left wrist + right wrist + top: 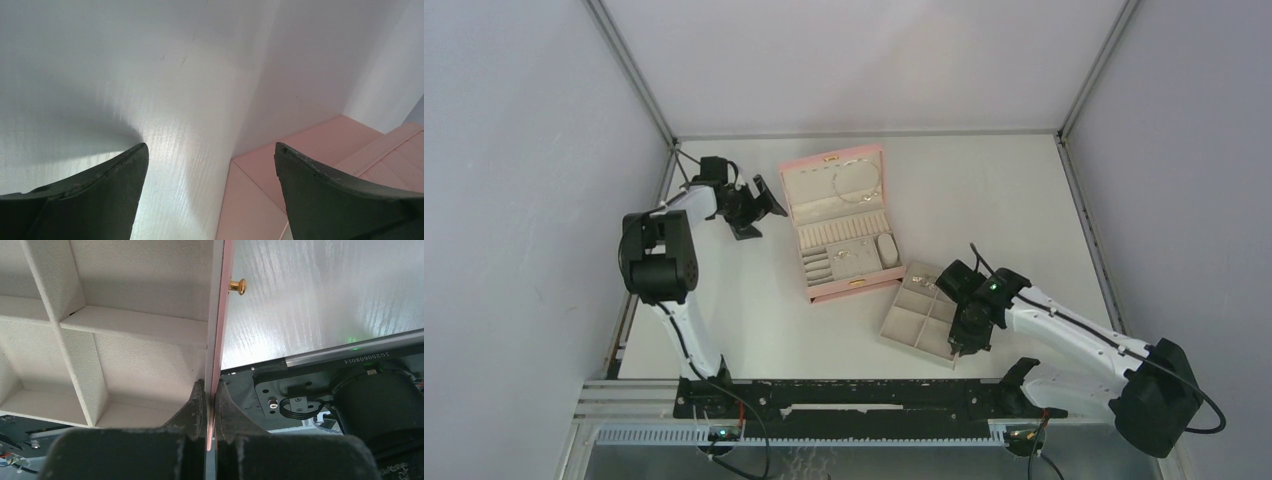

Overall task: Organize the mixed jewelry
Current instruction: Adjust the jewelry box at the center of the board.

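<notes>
— So, where was the jewelry?
— Mostly in the open pink box (854, 290) mid-desk (1004, 200). The looped chain necklace (856, 185) lay against the lid's beige lining, and the small silver bits (849, 255) sat in the lower compartments.
— And the right claw (210, 395)?
— Narrowed onto an outer wall of the beige tray (135, 355), one finger inside and one outside, pinching the thin pink-faced wall. A gold knob (239, 286) stuck out of that wall further along.
— Where was that tray?
— Just beside the box's front right corner; whether they touched, I couldn't tell. A tiny silver piece (918, 281) glinted in its far corner compartment.
— The left claw (210, 145)?
— Spread wide, holding nothing, just left of the box's lid, the pink side showing by its right finger.
</notes>
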Controlling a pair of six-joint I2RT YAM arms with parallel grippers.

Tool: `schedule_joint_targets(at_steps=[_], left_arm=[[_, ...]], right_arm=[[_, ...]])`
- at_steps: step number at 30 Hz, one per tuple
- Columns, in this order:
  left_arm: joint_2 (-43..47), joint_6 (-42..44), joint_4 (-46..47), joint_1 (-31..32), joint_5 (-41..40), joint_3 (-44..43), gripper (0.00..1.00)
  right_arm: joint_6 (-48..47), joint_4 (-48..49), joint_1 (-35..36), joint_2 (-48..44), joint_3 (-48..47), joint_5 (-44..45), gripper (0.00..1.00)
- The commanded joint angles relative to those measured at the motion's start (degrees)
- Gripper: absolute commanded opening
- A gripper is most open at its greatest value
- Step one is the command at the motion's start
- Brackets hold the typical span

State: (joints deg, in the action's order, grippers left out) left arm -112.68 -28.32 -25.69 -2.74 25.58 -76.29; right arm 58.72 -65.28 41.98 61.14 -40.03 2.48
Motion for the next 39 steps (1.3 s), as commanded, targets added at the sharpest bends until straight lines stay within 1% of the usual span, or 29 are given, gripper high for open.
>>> schedule_joint_targets(at_steps=[1,9,18,23,28,33,39], left_arm=[[3.1,1.07,-1.13,0.21,-0.33,-1.47,1.0],[5.43,1.53,-1.69,0.1,-1.81,1.94,1.0],[7.3,1.47,-2.53,0.12,-2.41,4.19,1.0],[10.59,2.33,-4.19,0.15,-3.57,7.05,1.0],[14.1,1.6,-4.62,0.19,-3.01,11.81,1.0],[17.19,1.79,-4.64,0.17,-1.87,16.23,1.0],[17.93,2.13,-4.41,0.22,-1.37,18.69,1.0]], right_arm=[[-0.75,2.01,3.03,-1.49,-0.52,-1.87,0.0],[1.75,-3.23,12.59,-2.11,-0.49,-1.31,0.0],[4.44,-7.82,15.41,-7.22,0.66,-0.76,0.0],[6.02,-8.81,20.4,-9.53,0.77,-0.91,0.0],[6.04,-6.32,24.79,-8.32,0.17,-0.72,0.0],[6.07,-2.54,25.27,-5.33,-1.32,1.05,0.0],[7.53,1.87,25.33,-0.46,-3.14,3.58,0.0]])
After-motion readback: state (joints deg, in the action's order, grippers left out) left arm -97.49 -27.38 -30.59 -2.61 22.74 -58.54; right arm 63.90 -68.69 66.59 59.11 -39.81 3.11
